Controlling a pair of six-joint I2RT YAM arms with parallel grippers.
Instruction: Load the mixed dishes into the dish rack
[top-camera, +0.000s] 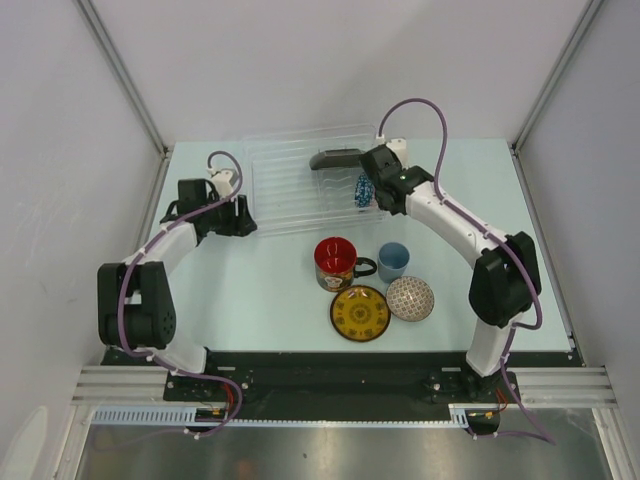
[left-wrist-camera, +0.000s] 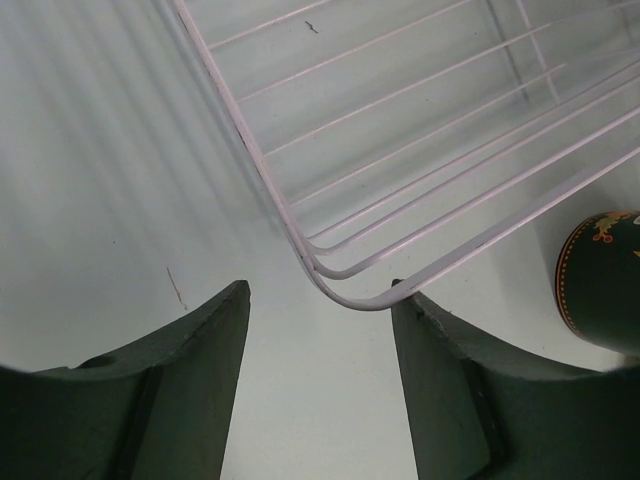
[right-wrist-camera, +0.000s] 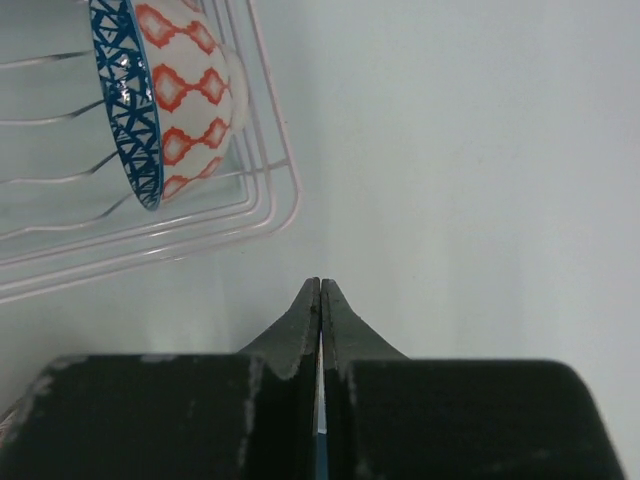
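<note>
The clear dish rack (top-camera: 290, 185) lies at the back of the table. A black plate (top-camera: 335, 158) stands in it, and a bowl (top-camera: 364, 190) with a blue inside and orange diamonds outside (right-wrist-camera: 170, 95) rests on edge at its right end. My right gripper (top-camera: 383, 182) is just right of that bowl and shut on nothing (right-wrist-camera: 320, 285). At the rack's near left corner (left-wrist-camera: 345, 290) is my left gripper (top-camera: 243, 215), open (left-wrist-camera: 320, 300), with its right fingertip (left-wrist-camera: 410, 300) touching the corner rim. The red mug (top-camera: 335, 262) also shows at the right edge of the left wrist view (left-wrist-camera: 605, 285).
In front of the rack stand a light-blue cup (top-camera: 393, 261), a yellow patterned saucer (top-camera: 360, 313) and a grey patterned bowl (top-camera: 410, 298), close together beside the mug. Walls enclose the table on the left, right and back.
</note>
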